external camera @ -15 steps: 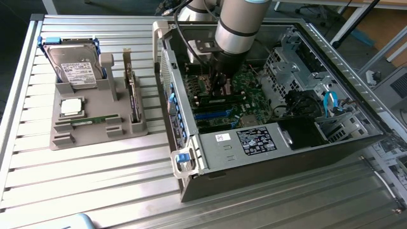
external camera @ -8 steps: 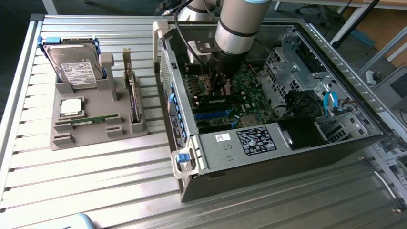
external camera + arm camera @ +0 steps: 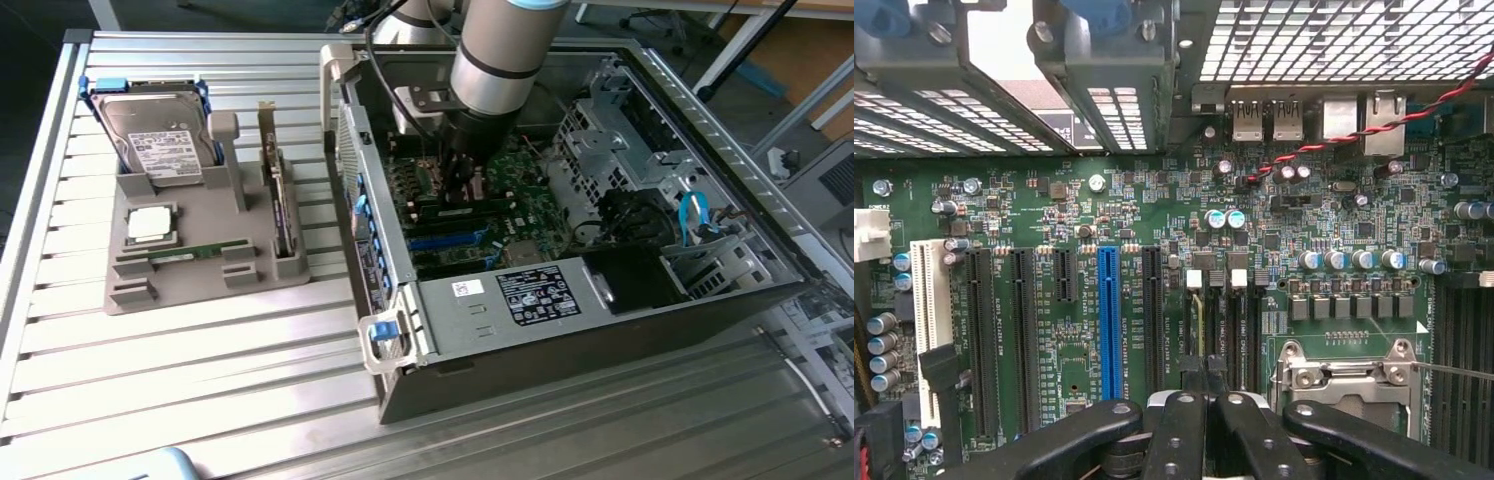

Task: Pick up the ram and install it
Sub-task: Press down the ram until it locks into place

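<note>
While the arm reaches down into the open computer case (image 3: 561, 320), the exterior view places the jaws (image 3: 461, 188) low over the motherboard (image 3: 514, 215), close above the dark memory slots (image 3: 461, 210). A ram (image 3: 198, 251) lies outside the case, in a front groove of the grey holder (image 3: 200, 292) on the worktop (image 3: 200, 380). It is a narrow green stick, just in front of the silver CPU chip (image 3: 150, 225) and the hard drive (image 3: 160, 140). Its long axis runs roughly from the exterior view's left to the exterior view's right. From the jaws it lies well apart toward the exterior view's left, with the case wall between the two.

Looking along the tool, the wrist view has the jaws (image 3: 1204, 372) drawn fully together, the fingertips (image 3: 1189, 372) meeting with no visible gap. They sit directly in line with one of four parallel memory slots (image 3: 1239, 320), whose long axis runs away from the jaws toward the rear connectors. A pale strip shows along the slot nearest the jaws. It cannot be told whether that strip is a seated module, or whether a thin board edge is pinched between the pads. The blue expansion slot (image 3: 1108, 310) lies beside these slots and parallel to them.
</note>
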{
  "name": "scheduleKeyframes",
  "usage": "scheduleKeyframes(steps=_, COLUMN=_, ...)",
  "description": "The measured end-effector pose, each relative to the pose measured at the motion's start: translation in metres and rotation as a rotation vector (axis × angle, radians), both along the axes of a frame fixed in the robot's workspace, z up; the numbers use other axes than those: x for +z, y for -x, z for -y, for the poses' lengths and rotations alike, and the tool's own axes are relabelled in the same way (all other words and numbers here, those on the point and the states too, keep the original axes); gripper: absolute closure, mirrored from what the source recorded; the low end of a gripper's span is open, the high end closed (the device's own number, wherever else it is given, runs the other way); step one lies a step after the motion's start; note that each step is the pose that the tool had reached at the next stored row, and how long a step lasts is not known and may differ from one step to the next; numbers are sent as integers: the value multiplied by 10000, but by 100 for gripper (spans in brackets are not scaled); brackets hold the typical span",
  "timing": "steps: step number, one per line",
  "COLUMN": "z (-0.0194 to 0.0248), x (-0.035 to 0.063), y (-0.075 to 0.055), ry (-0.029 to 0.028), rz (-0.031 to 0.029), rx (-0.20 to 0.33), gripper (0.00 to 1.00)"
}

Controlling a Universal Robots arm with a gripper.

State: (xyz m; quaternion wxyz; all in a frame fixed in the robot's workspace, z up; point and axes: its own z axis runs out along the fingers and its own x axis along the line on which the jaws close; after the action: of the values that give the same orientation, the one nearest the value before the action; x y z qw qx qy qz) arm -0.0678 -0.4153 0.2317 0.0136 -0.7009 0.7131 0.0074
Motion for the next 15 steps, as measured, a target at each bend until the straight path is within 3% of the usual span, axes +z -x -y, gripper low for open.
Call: scheduleKeyframes(steps=15, z=10, x=-17, y=0, ry=-4, rz=3, rx=0, gripper=89)
